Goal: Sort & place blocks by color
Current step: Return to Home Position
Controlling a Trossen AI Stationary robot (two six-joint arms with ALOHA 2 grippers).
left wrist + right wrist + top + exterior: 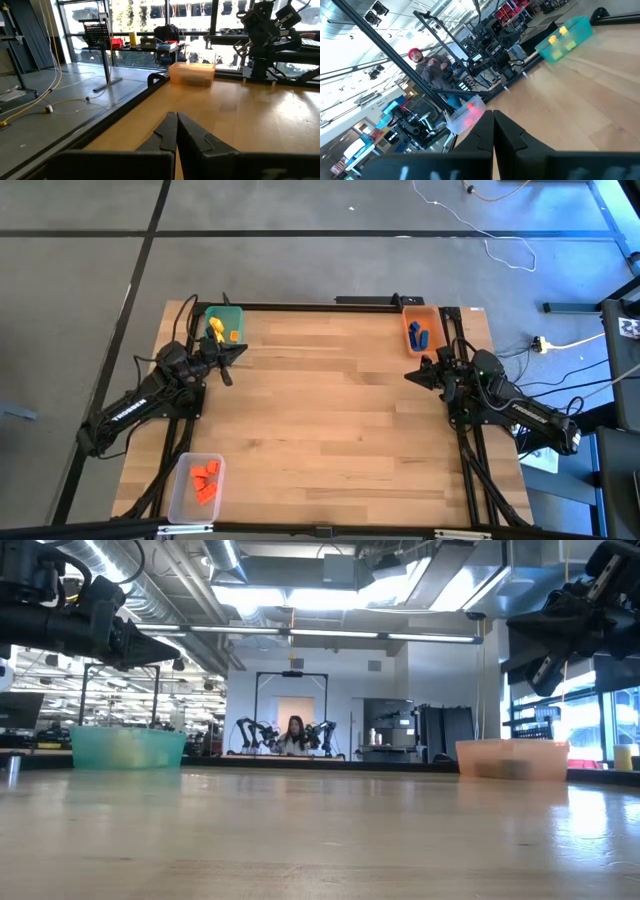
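The yellow blocks (215, 329) lie in the green bin (236, 313) at the far left corner of the table (330, 420). They form two small clumps, and the exact number cannot be told. The blue blocks (417, 333), about three and lying close together, sit in the orange bin (431, 315) at the far right corner. The orange-red blocks (206, 480), roughly five or six in a loose heap, fill the middle of the clear bin (180, 500) at the near left corner. That makes three bins, each holding one colour. No block lies loose on the wood.

There are two arms, one on each side of the table. The left gripper (240, 350) hangs above the table just beside the green bin, pointing across toward the right side. Its own wrist view shows its fingers (167, 132) pressed together and holding nothing. The right gripper (410, 376) hangs just in front of the orange bin, pointing toward the left side. Its fingers (485, 131) are likewise together and empty. In the low view both arms are raised well off the wood.

A person (296, 735) sits far back in the room, and another person (427, 65) shows beyond the table edge.
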